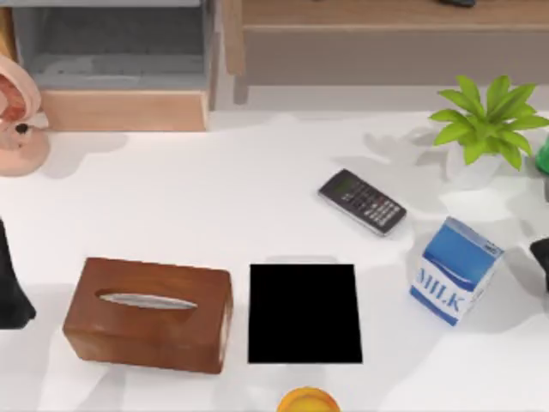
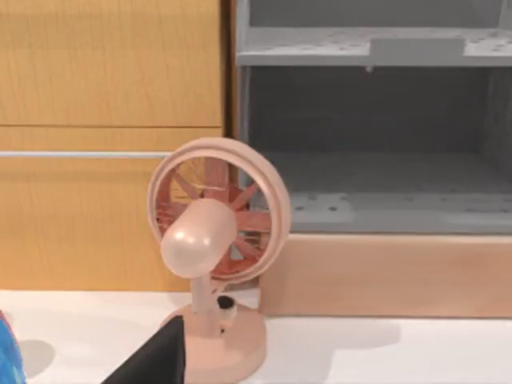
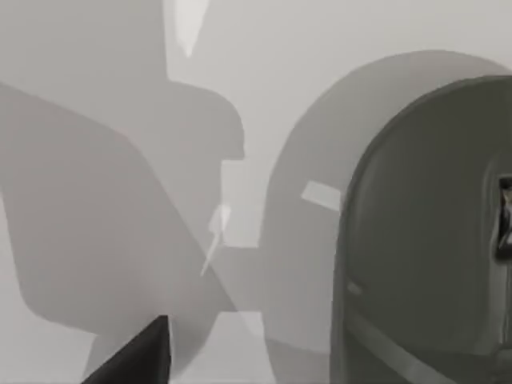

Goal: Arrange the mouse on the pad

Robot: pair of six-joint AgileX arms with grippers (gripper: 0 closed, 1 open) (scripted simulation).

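The black pad [image 1: 304,313] lies flat near the table's front edge, between the brown tissue box [image 1: 147,314] and the milk carton [image 1: 455,271], with nothing on it. The left gripper [image 1: 12,283] sits at the table's left edge, the right gripper [image 1: 540,257] at the right edge by a grey rounded thing [image 3: 424,232], perhaps the mouse; whether either one's fingers are open I cannot tell.

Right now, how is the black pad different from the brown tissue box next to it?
The pad is flat and plain black; the tissue box is a raised brown block. The tissue box has a slot on top; the pad has none. The pad lies square to the table edge; the tissue box sits slightly turned. Both are rectangular.
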